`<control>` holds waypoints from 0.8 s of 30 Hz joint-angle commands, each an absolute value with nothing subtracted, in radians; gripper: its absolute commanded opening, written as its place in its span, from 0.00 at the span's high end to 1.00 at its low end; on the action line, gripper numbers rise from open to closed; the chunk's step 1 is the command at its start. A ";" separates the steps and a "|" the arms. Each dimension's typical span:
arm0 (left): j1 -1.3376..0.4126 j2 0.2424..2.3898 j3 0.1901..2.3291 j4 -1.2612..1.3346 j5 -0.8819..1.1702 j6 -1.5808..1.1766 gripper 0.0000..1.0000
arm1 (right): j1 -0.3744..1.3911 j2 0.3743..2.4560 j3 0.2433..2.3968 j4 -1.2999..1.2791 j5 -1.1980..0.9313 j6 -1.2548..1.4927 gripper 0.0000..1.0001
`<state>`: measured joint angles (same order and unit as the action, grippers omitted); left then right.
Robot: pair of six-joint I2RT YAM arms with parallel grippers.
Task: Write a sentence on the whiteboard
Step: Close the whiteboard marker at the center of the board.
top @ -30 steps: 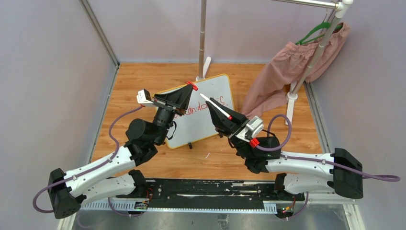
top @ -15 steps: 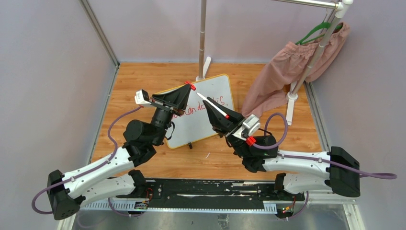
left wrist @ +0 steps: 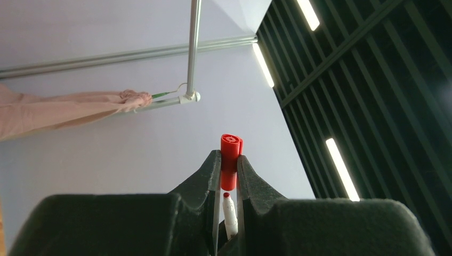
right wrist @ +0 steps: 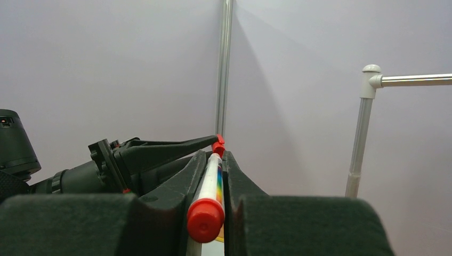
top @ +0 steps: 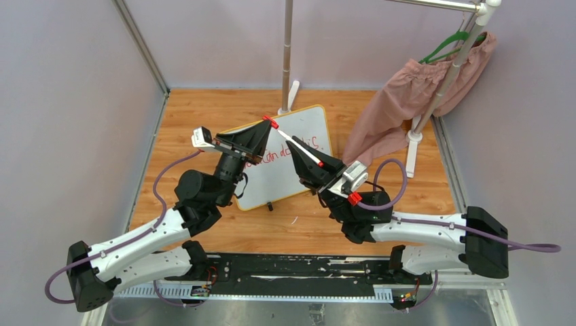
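Observation:
The whiteboard [top: 314, 122] is propped at a slant on the wooden table, and the red sentence [top: 277, 155] on it is partly hidden by both arms. My left gripper [top: 269, 123] is shut on a red marker cap [left wrist: 230, 158], raised above the board. My right gripper [top: 292, 142] is shut on the white marker [top: 302, 149], whose red back end [right wrist: 206, 220] faces the wrist camera. The marker's red tip [left wrist: 227, 196] sits just under the cap's open end, between the left fingers [left wrist: 210, 176]. In the right wrist view the cap [right wrist: 218, 145] is right at the marker's far end.
A metal pole [top: 287, 54] stands just behind the board. A clothes rack at the back right carries a pink garment [top: 407, 102] on a green hanger. Grey walls close in the left, back and right sides.
The right arm has moved left and forward, bringing the marker tip up to the cap. The left gripper with the cap has barely shifted.

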<state>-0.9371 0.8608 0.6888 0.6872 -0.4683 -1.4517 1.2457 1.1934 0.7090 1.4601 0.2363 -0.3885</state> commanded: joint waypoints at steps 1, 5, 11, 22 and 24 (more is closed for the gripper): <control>-0.931 0.855 0.686 0.710 -0.444 -1.456 1.00 | 1.240 1.201 0.747 1.539 0.236 -0.382 1.00; -0.931 0.855 0.683 0.711 -0.434 -1.461 1.00 | 1.239 1.208 0.753 1.540 0.240 -0.383 1.00; -0.931 0.846 0.672 0.710 -0.439 -1.461 1.00 | 1.238 1.209 0.752 1.553 0.244 -0.384 1.00; -0.931 0.820 0.656 0.695 -0.480 -1.454 1.00 | 1.238 1.170 0.733 1.548 0.235 -0.378 1.00; -0.931 0.821 0.658 0.695 -0.470 -1.456 1.00 | 1.238 1.175 0.732 1.548 0.245 -0.384 1.00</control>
